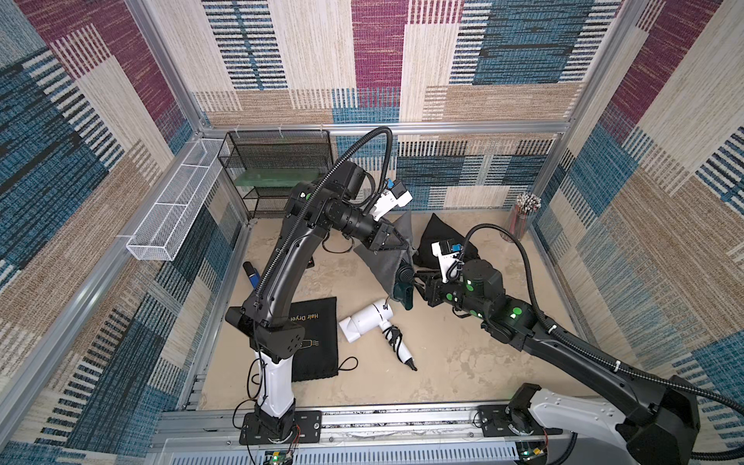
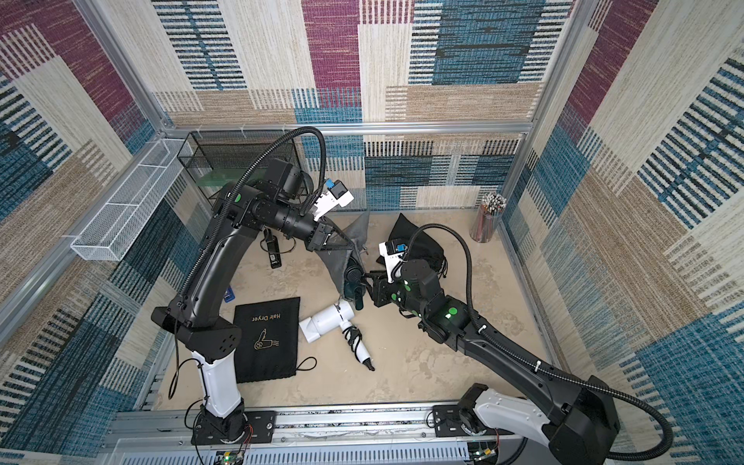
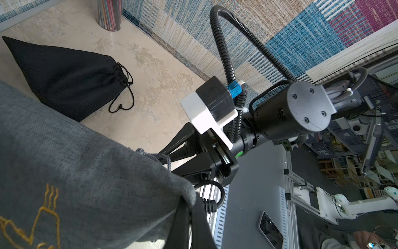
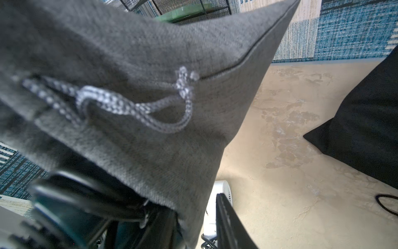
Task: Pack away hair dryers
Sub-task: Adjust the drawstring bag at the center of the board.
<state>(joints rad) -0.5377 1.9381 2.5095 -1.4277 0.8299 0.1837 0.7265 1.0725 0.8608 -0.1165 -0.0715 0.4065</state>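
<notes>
A dark teal hair dryer (image 1: 404, 294) (image 2: 354, 292) (image 4: 64, 215) with its black cord sticks out of the mouth of a grey drawstring pouch (image 1: 382, 265) (image 2: 342, 257) (image 3: 86, 172) (image 4: 150, 86). The pouch hangs above the table, its rim pinched by my shut left gripper (image 1: 406, 245) (image 2: 350, 243) (image 3: 190, 199). My right gripper (image 1: 416, 280) (image 2: 368, 277) (image 4: 193, 215) is at the pouch mouth beside the teal dryer; its jaws stand apart with the cloth edge between them. A white hair dryer (image 1: 368, 320) (image 2: 326, 320) lies on the table in front.
A filled black pouch (image 1: 439, 241) (image 3: 71, 79) lies behind the right gripper. A flat black pouch (image 1: 318, 342) lies at the front left. A pencil cup (image 1: 521, 217) stands at the back right. A black mesh shelf (image 1: 277, 173) and a white wire basket (image 1: 173, 205) stand at the left.
</notes>
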